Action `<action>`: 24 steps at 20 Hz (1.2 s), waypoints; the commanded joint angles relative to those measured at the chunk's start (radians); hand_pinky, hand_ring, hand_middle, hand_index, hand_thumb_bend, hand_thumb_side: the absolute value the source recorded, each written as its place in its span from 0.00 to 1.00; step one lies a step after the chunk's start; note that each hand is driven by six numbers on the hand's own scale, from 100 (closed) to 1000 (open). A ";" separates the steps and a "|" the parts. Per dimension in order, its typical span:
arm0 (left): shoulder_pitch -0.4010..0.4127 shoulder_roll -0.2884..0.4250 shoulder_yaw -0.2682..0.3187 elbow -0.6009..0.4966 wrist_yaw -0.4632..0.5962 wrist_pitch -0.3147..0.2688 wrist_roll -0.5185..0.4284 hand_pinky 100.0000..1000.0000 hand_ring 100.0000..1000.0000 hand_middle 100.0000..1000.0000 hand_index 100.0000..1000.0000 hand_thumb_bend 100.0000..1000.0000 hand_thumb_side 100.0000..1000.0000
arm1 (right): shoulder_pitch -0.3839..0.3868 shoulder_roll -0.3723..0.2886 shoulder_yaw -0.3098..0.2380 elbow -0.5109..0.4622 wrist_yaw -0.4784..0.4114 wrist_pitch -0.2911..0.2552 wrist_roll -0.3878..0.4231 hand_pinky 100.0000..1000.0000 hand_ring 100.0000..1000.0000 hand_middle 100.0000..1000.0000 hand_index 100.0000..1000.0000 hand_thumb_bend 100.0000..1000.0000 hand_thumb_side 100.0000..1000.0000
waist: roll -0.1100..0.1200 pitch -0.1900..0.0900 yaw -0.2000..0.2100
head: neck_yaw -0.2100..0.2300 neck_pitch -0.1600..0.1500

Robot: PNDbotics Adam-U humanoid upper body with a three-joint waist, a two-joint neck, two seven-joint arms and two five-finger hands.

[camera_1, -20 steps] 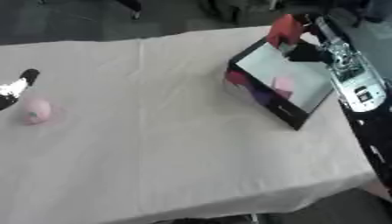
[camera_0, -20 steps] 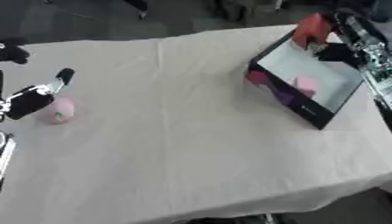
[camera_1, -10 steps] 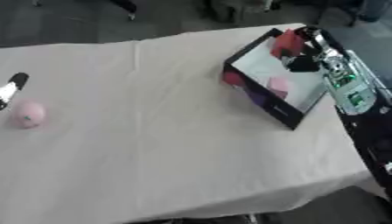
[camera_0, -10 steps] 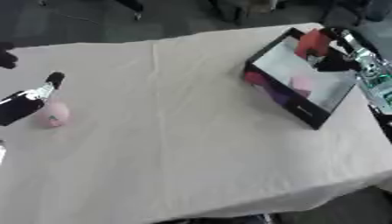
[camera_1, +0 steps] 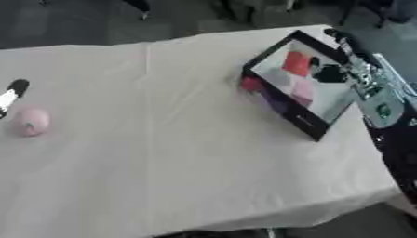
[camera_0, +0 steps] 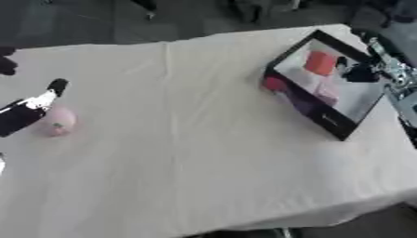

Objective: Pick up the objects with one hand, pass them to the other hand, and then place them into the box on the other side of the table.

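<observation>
Since a second ago the red block (camera_0: 321, 62) has left the right robot hand (camera_0: 358, 73) and now lies inside the box (camera_0: 329, 122), while that hand sits just beside it over the box's right rim, apparently holding nothing; whether its fingers are spread or curled I cannot tell. On the far side of the worktop (camera_0: 187, 139), the left robot hand (camera_0: 32, 106) has barely moved and hovers above and to the left of the pink ball (camera_0: 55, 122), without touching it, with fingers that look straight and close around nothing.

That pink ball is the thing left to move. It lies on the cloth near the left edge, well apart from the box. It looks small, round and light, possibly soft, with a tiny dark mark on top. A round body of this kind will likely roll away if nudged from one side only, so the safest hold is probably fingers and thumb closing on opposite flanks from above.

Inside the black-walled, pale-floored box are the red block near the far end and a pale pink piece (camera_1: 303, 90) near the middle. A dark red rounded thing (camera_0: 274, 83) sits at the box's left outer corner, seemingly outside the wall, though I cannot be sure.
</observation>
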 commanded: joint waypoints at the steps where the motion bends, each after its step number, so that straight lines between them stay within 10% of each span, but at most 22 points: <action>1: -0.013 0.033 0.017 -0.030 0.005 0.001 0.007 0.73 0.51 0.48 0.71 0.61 0.34 | -0.008 -0.053 -0.020 -0.022 0.008 0.001 -0.016 0.99 1.00 0.97 0.99 0.01 0.00 | -0.002 -0.009 0.001 | 0.008 -0.013; 8: -0.013 0.033 0.029 -0.040 0.011 0.008 0.016 0.73 0.51 0.46 0.71 0.60 0.34 | -0.009 -0.047 -0.039 -0.061 -0.052 0.011 -0.045 1.00 1.00 0.98 0.99 0.00 0.00 | -0.002 0.001 0.003 | 0.029 -0.009; 13: -0.017 0.064 0.075 -0.031 0.038 0.056 0.017 0.74 0.51 0.45 0.71 0.57 0.35 | -0.005 -0.035 -0.045 -0.159 -0.318 -0.010 -0.094 1.00 1.00 1.00 1.00 0.00 0.49 | 0.004 -0.002 0.007 | 0.071 0.009; 24: -0.089 0.240 0.134 0.091 0.147 0.231 -0.346 0.78 0.58 0.50 0.75 0.55 0.33 | -0.007 -0.044 -0.028 -0.256 -0.493 -0.018 -0.117 1.00 1.00 1.00 0.99 0.00 0.42 | 0.018 -0.010 0.018 | 0.128 0.012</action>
